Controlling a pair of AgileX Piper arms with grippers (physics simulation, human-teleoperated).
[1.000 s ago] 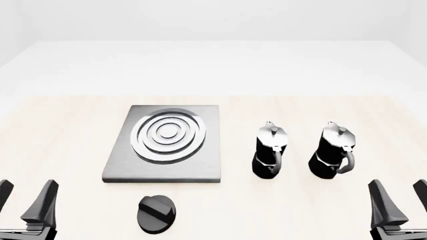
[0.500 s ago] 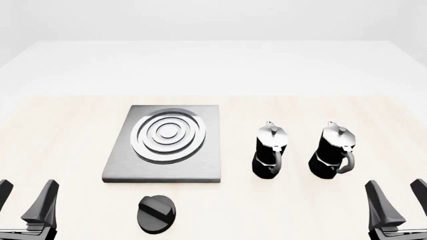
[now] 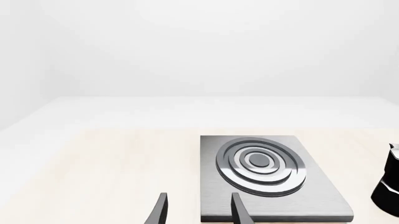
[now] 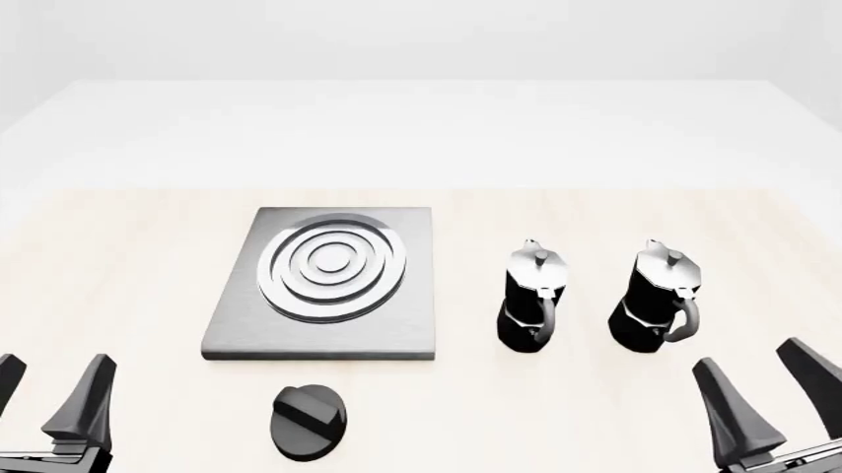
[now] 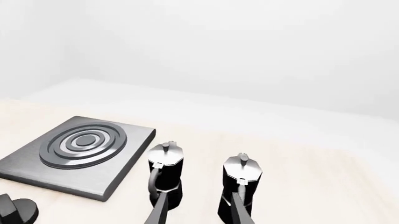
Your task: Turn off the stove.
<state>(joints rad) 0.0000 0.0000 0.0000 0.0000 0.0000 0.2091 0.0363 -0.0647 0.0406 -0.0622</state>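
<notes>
The stove point(image 4: 244, 330) is a flat brushed-grey slab with silver burner rings point(image 4: 331, 266), left of the table's middle. Its round black knob point(image 4: 308, 422) with a raised bar lies on the table just in front of the slab. My left gripper point(image 4: 53, 372) is open and empty at the near left, to the left of the knob. My right gripper point(image 4: 747, 360) is open and empty at the near right, far from the knob. The stove also shows in the left wrist view point(image 3: 311, 207) and the right wrist view point(image 5: 118, 179). The knob point(image 5: 16, 212) shows in the right wrist view.
Two black-and-silver moka pots point(image 4: 533, 296) point(image 4: 654, 296) stand upright right of the stove, between the right gripper and the knob's side. They also show in the right wrist view point(image 5: 166, 175) point(image 5: 242, 182). A pale wooden table point(image 4: 118, 266) bears everything.
My right gripper has shifted left and slewed a little toward the moka pots. The left gripper, stove, knob and pots have not moved.
</notes>
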